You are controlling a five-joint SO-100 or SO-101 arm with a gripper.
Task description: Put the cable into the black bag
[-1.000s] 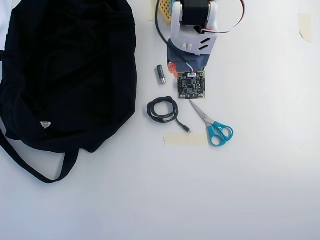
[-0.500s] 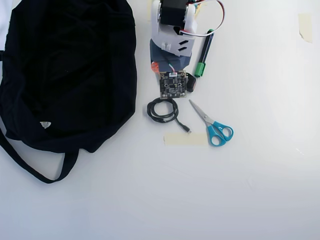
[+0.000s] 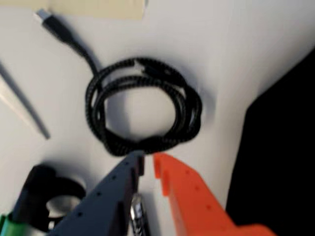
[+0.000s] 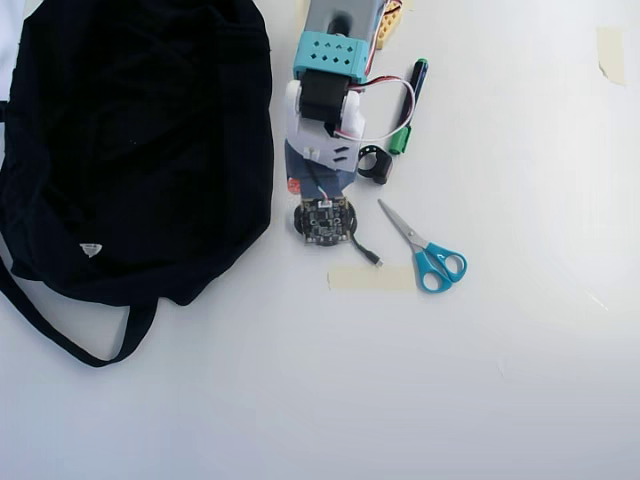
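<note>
Gripper poised at the coiled cable, jaws almost together on nothing.

In the wrist view the gripper (image 3: 148, 163) sits just short of the cable (image 3: 142, 113), the black bag (image 3: 280, 157) cut off at right. Overhead, the arm's camera board (image 4: 324, 220) hides the coil; only its plug tail (image 4: 368, 254) shows, beside the scissors (image 4: 425, 250).

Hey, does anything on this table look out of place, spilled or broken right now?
Nothing stands out. The cable lies neatly coiled and intact beside the black bag; the scissors and marker lie flat on the table, nothing spilled.
</note>
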